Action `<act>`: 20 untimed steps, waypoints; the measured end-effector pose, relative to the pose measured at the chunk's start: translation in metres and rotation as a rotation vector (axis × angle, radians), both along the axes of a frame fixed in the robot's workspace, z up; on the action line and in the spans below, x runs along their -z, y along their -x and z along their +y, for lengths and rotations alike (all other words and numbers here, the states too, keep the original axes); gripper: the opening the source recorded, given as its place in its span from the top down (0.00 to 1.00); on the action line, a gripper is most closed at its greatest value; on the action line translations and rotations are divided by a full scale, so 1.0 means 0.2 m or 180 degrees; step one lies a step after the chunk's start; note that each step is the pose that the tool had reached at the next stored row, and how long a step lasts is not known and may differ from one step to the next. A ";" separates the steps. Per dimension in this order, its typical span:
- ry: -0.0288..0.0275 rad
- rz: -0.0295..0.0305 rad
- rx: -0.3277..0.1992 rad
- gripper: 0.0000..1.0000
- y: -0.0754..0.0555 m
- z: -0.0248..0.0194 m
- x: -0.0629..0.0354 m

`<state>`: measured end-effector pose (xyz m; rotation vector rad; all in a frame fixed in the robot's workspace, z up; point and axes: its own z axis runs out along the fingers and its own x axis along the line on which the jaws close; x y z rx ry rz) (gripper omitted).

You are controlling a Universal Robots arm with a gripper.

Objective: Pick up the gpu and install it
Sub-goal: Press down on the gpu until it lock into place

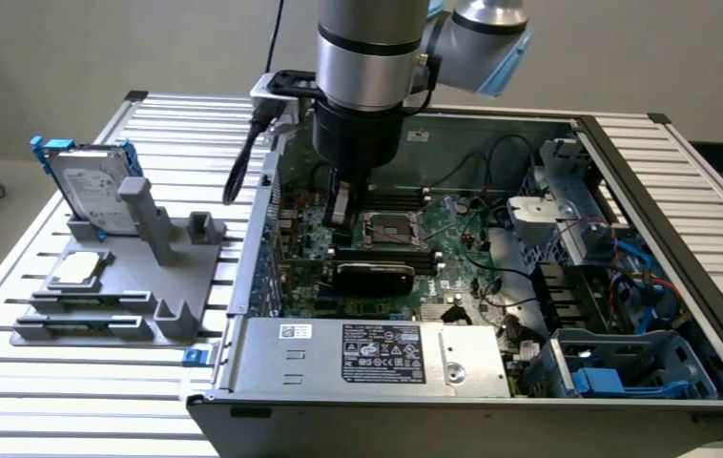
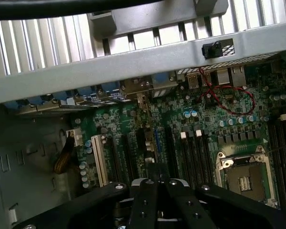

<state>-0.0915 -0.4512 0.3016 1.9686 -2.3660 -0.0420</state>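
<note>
The arm reaches down into the open computer case [image 1: 667, 286], its tool [image 1: 342, 205] pressed together, pinching nothing, hovering over the motherboard [image 1: 451, 229] just at nine o'clock of the empty processor socket [image 1: 387, 227]. The gpu [image 1: 372, 277] stands seated on the motherboard, at six o'clock of the tool and clear of it, its black shroud facing the power supply [image 1: 375, 355]. In the wrist view the tool's fingers [image 2: 150, 200] meet above the expansion slots [image 2: 133, 152]. On the counter [image 1: 82, 391], at nine o'clock of the case, a grey fixture [image 1: 145, 277] holds a hard drive [image 1: 88, 191].
</note>
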 end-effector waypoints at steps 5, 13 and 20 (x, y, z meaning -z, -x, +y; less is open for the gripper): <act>-0.0007 -0.0039 -0.0035 0.89 -0.02 0.000 0.000; -0.0020 -0.0051 -0.0057 0.89 -0.04 0.000 -0.010; -0.0020 -0.0051 -0.0057 0.89 -0.04 0.000 -0.010</act>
